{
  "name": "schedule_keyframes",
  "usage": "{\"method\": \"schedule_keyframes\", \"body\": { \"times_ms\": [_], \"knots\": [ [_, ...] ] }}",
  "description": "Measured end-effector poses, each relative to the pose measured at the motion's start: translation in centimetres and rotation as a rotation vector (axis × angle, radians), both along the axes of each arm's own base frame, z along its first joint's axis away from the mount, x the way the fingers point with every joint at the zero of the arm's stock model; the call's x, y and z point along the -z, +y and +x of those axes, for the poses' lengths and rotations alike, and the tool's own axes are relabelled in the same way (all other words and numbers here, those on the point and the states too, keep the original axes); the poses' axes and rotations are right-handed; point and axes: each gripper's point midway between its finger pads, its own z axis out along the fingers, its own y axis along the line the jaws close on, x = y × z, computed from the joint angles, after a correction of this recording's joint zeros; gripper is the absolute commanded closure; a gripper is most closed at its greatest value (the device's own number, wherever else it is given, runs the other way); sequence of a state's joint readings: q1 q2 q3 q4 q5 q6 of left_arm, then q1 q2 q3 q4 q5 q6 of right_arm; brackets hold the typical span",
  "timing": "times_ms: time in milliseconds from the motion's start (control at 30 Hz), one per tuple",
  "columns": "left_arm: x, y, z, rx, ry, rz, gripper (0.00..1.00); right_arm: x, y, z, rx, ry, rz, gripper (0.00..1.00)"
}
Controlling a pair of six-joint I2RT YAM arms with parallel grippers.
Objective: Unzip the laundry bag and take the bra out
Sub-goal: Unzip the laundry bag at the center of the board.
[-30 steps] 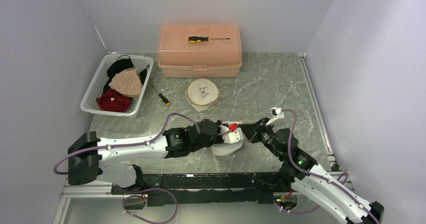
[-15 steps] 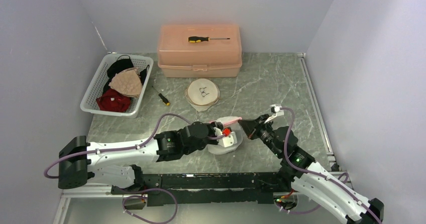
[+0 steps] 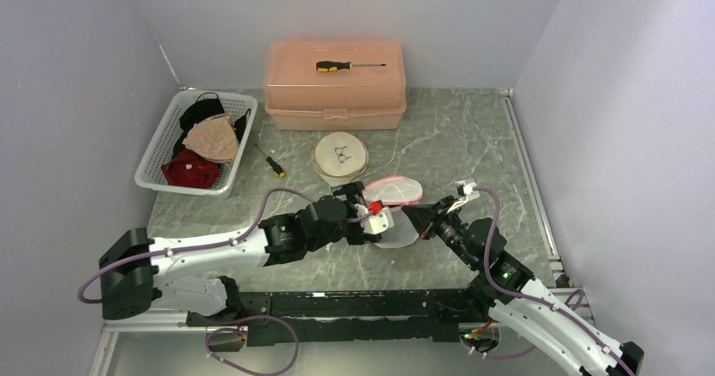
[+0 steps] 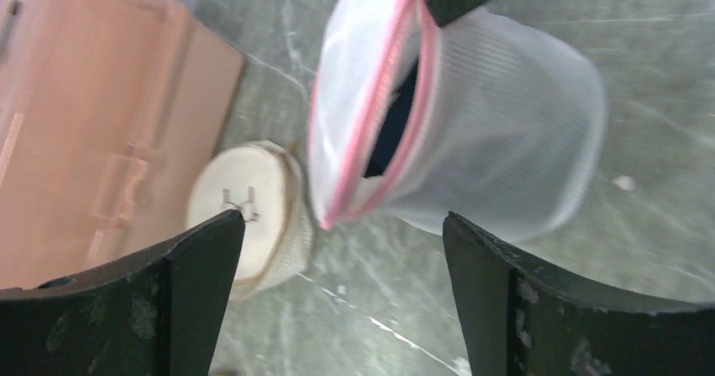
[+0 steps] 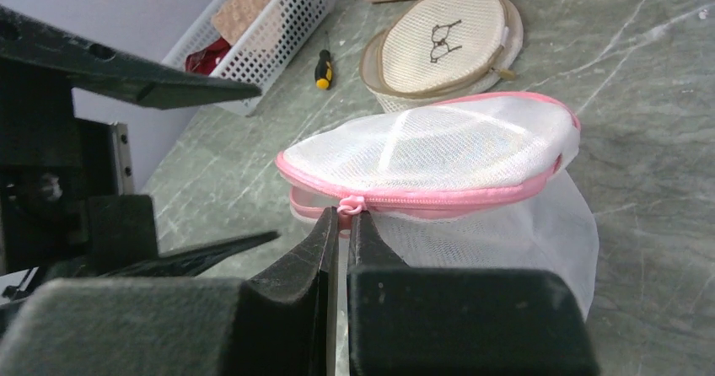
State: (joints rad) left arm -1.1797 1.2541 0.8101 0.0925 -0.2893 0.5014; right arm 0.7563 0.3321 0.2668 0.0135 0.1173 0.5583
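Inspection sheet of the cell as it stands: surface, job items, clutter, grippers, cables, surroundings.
Surface: green marble table, few pale specks.
Job's things: white mesh laundry bag, pink zipper partly open, something dark inside.
Clutter: pink toolbox with screwdriver on lid; basket of garments; small screwdriver; beige round bag.
Grippers: left gripper open, facing the bag; right gripper shut on zip pull.
Cables: purple cables in slack loops.
Surroundings: plain walls; nothing else seen.

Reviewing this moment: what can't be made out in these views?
Bag contents: left wrist view shows only a dark slit; mesh hides any bra.
Zipper pull: right wrist view, mostly pinched inside right gripper.
Unzipped length: top view, too small; left gripper overlaps the bag.
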Motion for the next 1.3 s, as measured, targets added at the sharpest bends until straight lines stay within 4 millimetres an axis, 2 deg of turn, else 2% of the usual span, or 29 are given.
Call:
{"method": "schedule_keyframes", "body": {
  "times_ms": [100, 200, 300, 400, 500, 567, 667, 800, 900, 967, 1067, 1167, 1200, 1233, 1300],
  "knots": [
    [0.1, 0.7, -1.8, 0.03, 0.067, -0.036, 0.05, 0.6, -0.1, -0.2, -0.004, 0.02, -0.015, 1.0],
    [-2.2, 0.5, -3.5, 0.092, 0.1, -0.117, 0.05, 0.9, 0.1, -0.4, -0.017, 0.031, -0.023, 1.0],
    [-5.2, -1.0, -4.2, 0.152, 0.107, -0.179, 0.05, 1.3, 0.3, -0.4, -0.026, 0.044, -0.031, 1.0],
    [-6.8, -3.5, -4.1, 0.191, 0.11, -0.183, 0.05, 1.7, 0.5, -0.5, -0.039, 0.061, -0.039, 1.0],
    [-5.2, -5.2, -3.9, 0.212, 0.123, -0.123, 0.05, 1.8, 0.6, -0.7, -0.049, 0.066, -0.043, 1.0],
    [-2.5, -5.8, -3.7, 0.214, 0.142, -0.049, 0.05, 1.8, 0.6, -0.8, -0.053, 0.071, -0.047, 1.0],
    [0.3, -5.8, -3.6, 0.216, 0.153, 0.032, 0.05, 1.5, 0.7, -1.0, -0.066, 0.074, -0.048, 1.0],
    [1.2, -5.8, -3.4, 0.228, 0.136, 0.075, 0.08, 0.9, 0.8, -1.3, -0.08, 0.074, -0.047, 1.0],
    [1.7, -5.9, -3.0, 0.227, 0.113, 0.104, 0.22, 0.7, 0.8, -1.5, -0.091, 0.078, -0.049, 1.0],
    [2.4, -6.0, -2.7, 0.223, 0.103, 0.131, 0.35, 0.6, 0.9, -1.7, -0.097, 0.079, -0.049, 1.0],
    [3.4, -6.0, -2.4, 0.219, 0.097, 0.165, 0.61, 0.6, 0.8, -1.8, -0.102, 0.087, -0.056, 1.0],
    [3.5, -5.9, -1.8, 0.2, 0.079, 0.173, 0.82, 0.9, 0.9, -2.2, -0.116, 0.103, -0.068, 1.0],
    [3.4, -5.8, -1.7, 0.196, 0.074, 0.174, 0.92, 1.0, 0.9, -2.2, -0.118, 0.108, -0.071, 1.0],
    [3.3, -5.8, -1.6, 0.191, 0.069, 0.176, 0.96, 0.9, 0.8, -2.2, -0.117, 0.11, -0.071, 1.0],
    [3.3, -5.8, -1.5, 0.183, 0.067, 0.173, 0.97, 0.8, 0.8, -2.3, -0.116, 0.113, -0.068, 1.0]
  ]
}}
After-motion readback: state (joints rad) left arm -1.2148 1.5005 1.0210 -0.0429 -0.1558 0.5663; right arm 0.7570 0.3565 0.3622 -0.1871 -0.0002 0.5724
